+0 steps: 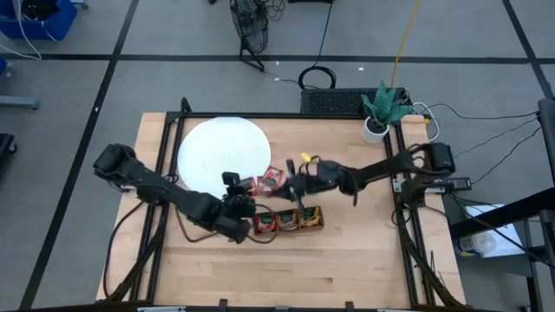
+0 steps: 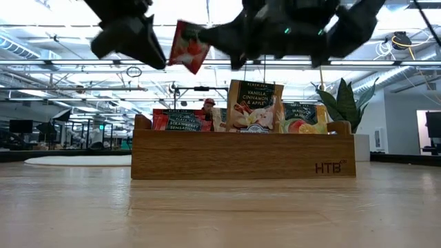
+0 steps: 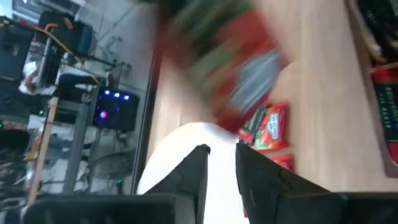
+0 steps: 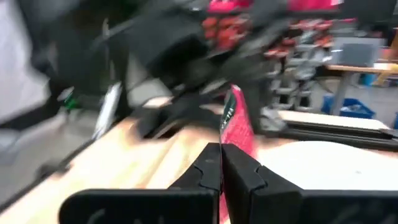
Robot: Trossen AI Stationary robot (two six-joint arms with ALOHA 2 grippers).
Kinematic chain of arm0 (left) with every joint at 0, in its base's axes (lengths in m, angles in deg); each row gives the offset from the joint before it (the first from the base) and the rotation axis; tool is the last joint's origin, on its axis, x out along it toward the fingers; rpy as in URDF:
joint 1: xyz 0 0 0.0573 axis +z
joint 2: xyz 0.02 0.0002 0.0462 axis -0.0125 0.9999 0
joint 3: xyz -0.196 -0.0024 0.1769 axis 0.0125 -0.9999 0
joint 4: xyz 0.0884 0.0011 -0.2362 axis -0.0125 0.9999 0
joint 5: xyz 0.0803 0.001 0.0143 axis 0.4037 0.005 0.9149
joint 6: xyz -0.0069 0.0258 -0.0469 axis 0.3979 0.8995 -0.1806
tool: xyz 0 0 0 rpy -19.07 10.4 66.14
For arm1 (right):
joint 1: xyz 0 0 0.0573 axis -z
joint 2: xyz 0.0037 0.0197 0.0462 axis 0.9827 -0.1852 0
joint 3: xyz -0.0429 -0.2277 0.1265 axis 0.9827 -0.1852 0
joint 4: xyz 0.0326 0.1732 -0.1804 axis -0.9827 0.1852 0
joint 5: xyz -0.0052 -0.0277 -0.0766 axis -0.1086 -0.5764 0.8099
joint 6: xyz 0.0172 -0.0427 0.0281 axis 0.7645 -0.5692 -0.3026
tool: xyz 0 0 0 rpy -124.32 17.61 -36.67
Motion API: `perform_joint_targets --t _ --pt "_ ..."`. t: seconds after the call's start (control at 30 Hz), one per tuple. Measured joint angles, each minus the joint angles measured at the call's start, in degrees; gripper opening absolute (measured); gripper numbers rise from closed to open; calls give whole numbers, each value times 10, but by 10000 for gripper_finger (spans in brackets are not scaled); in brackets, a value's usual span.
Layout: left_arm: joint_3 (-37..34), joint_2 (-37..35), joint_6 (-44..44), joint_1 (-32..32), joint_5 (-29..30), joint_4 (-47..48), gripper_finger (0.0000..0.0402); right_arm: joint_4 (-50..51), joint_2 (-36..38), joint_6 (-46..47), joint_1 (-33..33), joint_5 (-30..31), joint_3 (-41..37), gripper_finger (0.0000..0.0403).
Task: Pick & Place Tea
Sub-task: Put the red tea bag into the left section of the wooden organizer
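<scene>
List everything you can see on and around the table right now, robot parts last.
Table: one, light wood.
Disc: one, white, far left of the table.
Tray: one, brown wood, mid-table, sachets standing in its three compartments.
Loose sachets: two or so, red, by the disc's edge.
Held sachet: one, red, in the air above the tray.
Plant: one, green in a white pot, far right corner.
Left claw: dark, by the tray's left end, slightly open, empty.
Right claw: dark, above the tray, shut on the held sachet.

Bright overhead light, backlit arms in low view, heavy wrist-view motion blur.
</scene>
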Motion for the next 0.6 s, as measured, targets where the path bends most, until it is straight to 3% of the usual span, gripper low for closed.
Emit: perform_joint_targets --t 0.13,0.3,0.43,0.6 --pt "-93 -87 25 -8 0 -106 89 166 30 -61 -60 5 32 0" --pt "-220 -206 94 9 -27 -314 90 333 9 -75 -120 79 114 0" --pt "-295 -275 130 30 -91 -442 90 368 -26 -60 -133 92 141 0" --pt "-356 -317 143 51 -127 -522 90 360 -61 -29 -127 116 145 0"
